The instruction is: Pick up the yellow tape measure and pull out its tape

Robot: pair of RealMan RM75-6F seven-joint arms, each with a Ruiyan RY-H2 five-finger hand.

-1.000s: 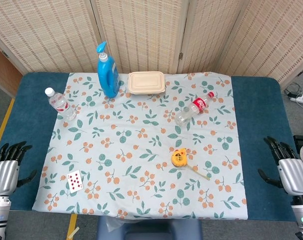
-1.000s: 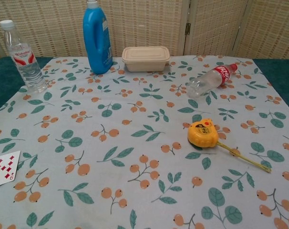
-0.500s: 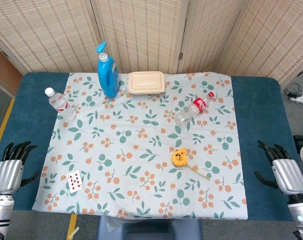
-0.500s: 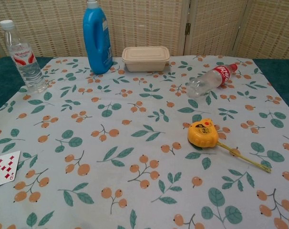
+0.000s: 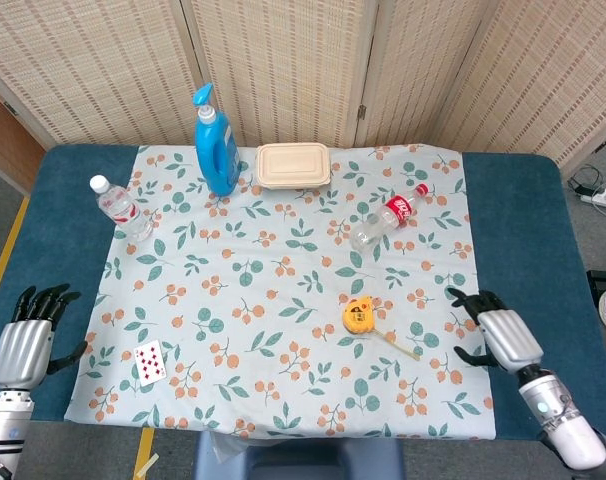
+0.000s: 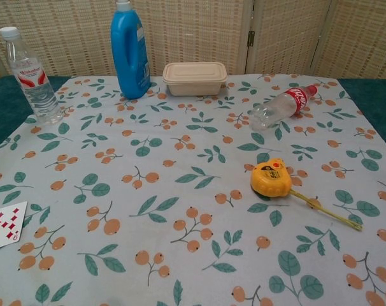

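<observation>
The yellow tape measure (image 5: 358, 314) lies on the flowered cloth right of centre, with a short length of tape (image 5: 401, 343) stretched out toward the front right. In the chest view the tape measure (image 6: 271, 178) lies flat and its tape (image 6: 327, 211) runs off to the right. My right hand (image 5: 496, 331) hovers over the cloth's right edge, some way right of the tape measure, fingers apart and holding nothing. My left hand (image 5: 25, 338) is at the table's front left corner, fingers spread and empty. Only my right hand's fingertips show in the chest view, at its right edge.
A blue detergent bottle (image 5: 215, 142) and a beige lidded box (image 5: 293, 165) stand at the back. A cola bottle (image 5: 388, 217) lies on its side behind the tape measure. A water bottle (image 5: 121, 208) stands at the left. A playing card (image 5: 149, 360) lies front left.
My right hand has moved left from the table's right edge to the edge of the cloth, closer to the tape measure. The left hand has barely shifted. The tape measure has not moved.
</observation>
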